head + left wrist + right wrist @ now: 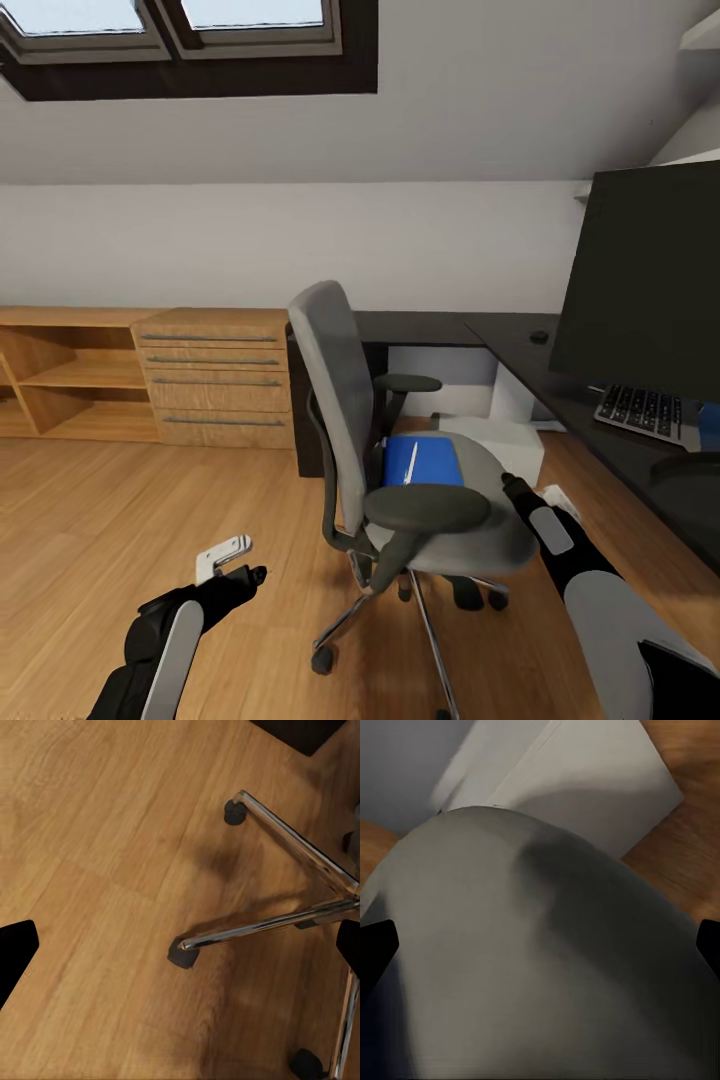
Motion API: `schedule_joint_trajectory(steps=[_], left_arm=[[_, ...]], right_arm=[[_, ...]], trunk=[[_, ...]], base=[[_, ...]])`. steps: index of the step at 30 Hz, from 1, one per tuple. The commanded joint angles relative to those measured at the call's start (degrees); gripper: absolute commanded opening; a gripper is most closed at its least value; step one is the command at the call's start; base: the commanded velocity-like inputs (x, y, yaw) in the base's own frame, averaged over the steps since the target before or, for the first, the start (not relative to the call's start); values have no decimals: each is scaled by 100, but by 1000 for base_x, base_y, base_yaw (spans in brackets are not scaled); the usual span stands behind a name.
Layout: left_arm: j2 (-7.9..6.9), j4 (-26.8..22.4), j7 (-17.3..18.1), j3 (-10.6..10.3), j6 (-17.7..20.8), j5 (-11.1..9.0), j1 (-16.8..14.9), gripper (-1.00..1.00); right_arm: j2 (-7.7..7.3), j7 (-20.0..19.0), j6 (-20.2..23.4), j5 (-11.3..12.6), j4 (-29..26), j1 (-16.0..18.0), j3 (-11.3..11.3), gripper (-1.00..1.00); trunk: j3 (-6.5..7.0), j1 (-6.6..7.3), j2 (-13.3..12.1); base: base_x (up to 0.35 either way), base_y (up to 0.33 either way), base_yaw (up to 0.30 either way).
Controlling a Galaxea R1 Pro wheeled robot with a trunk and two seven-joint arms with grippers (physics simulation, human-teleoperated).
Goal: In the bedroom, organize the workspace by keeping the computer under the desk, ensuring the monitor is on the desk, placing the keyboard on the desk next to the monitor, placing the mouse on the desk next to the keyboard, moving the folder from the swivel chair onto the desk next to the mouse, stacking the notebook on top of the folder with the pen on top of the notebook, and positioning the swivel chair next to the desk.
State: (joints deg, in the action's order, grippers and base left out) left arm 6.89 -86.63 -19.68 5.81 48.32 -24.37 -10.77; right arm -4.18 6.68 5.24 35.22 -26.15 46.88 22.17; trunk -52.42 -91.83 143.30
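Note:
The grey swivel chair (pixel 400 470) stands mid-floor, its back turned to the left and its seat toward the black desk (pixel 500 335) at right. A bright blue folder (pixel 425 460) lies on the seat, and a slim white pen (pixel 409 466) rests on it. On the desk stand the big black monitor (pixel 645 280) and the keyboard (pixel 640 410); a small dark mouse-like thing (pixel 540 337) sits farther back. My right gripper (pixel 520 490) hovers open over the seat's front edge (pixel 547 967). My left gripper (pixel 235 562) hangs open above the floor beside the chair's chrome base (pixel 285 915).
A pale grey box-shaped case (pixel 495 435) rests on the floor under the desk. Wooden drawers (pixel 215 380) and open shelves (pixel 70 385) line the back wall. A black caster (pixel 182 956) lies close below my left gripper. Wood floor stretches out to the left.

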Motion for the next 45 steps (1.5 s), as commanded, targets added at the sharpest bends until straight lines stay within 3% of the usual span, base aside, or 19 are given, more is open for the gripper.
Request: schedule_joint_trajectory(steps=[1,30,38,45], left_arm=[[5,-3,-45,5,19,-59,-5,100],[5,-3,-44,3,19,-59,-10,100],[5,-3,-45,4,19,-59,-11,100],[8,5,-45,0,25,-59,-10,100]], right_arm=[[5,17,29,120,-4,-3,-2,100],[6,9,12,116,-4,-4,-11,100],[5,9,12,109,-4,-3,-9,100],[-3,9,12,109,-4,-3,-2,100]], trunk=[[-4,1,2],[84,1,2],[88,1,2],[88,1,2]], base=[[0,0,233],[0,0,252],[0,0,27],[0,0,-232]])
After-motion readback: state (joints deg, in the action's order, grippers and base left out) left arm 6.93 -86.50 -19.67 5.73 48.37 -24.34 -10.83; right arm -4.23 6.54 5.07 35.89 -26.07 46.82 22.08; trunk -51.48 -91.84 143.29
